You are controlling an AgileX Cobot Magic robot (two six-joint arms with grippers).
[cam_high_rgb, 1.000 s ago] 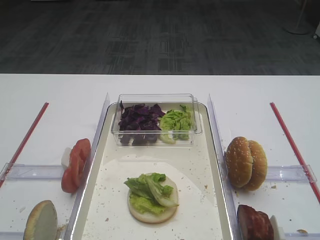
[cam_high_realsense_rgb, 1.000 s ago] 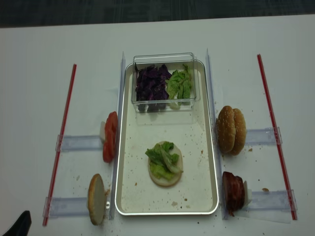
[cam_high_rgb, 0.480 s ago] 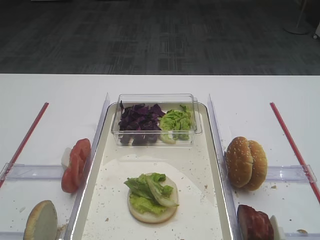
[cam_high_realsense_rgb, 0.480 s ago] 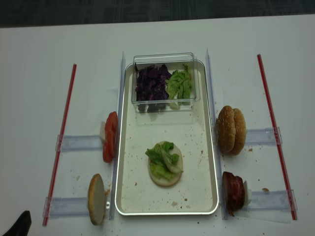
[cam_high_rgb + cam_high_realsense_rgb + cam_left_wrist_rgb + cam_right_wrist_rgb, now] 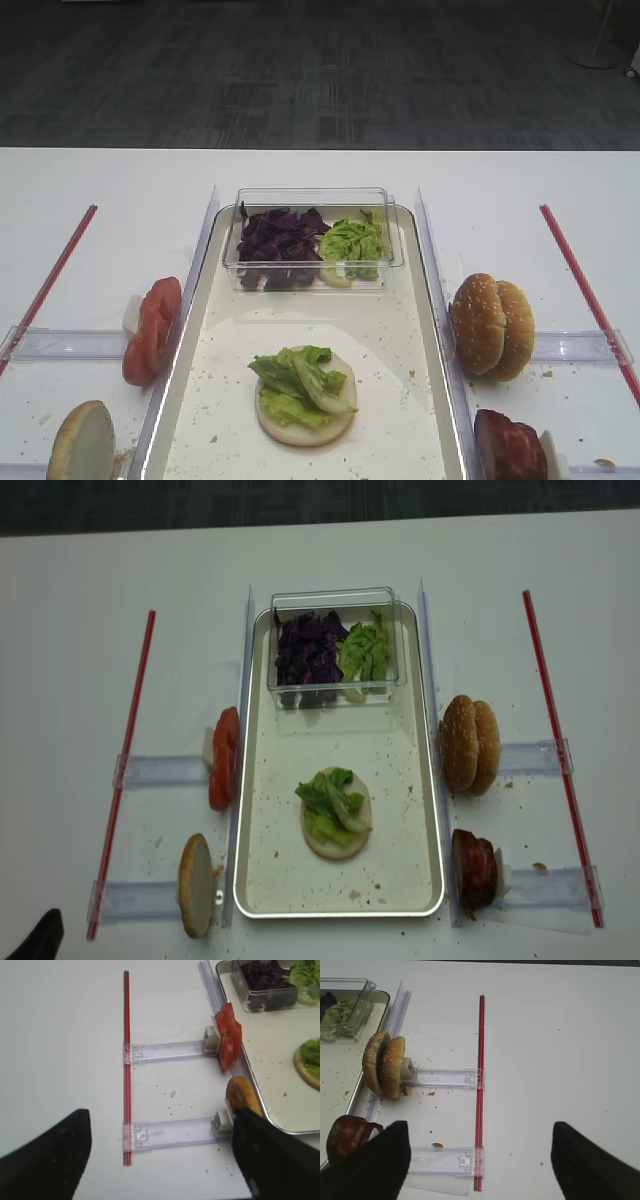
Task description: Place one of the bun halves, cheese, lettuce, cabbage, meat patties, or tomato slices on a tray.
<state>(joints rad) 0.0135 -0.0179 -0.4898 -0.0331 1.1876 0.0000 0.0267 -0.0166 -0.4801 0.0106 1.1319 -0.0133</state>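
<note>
The large shallow silvery-rimmed tray (image 5: 425, 810) is lying on the white tabletop (image 5: 80, 680), carrying a pale round bun half (image 5: 337, 845) topped with ruffled green lettuce (image 5: 330, 802) (centre-front), while both end effectors are hanging wide open, holding nothing.

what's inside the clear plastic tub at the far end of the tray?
The clear plastic tub holds dark purple shredded cabbage on the left and ruffled green lettuce on the right, side by side. The heaps cover the tub's floor. It sits in the silvery-rimmed tray.
</note>
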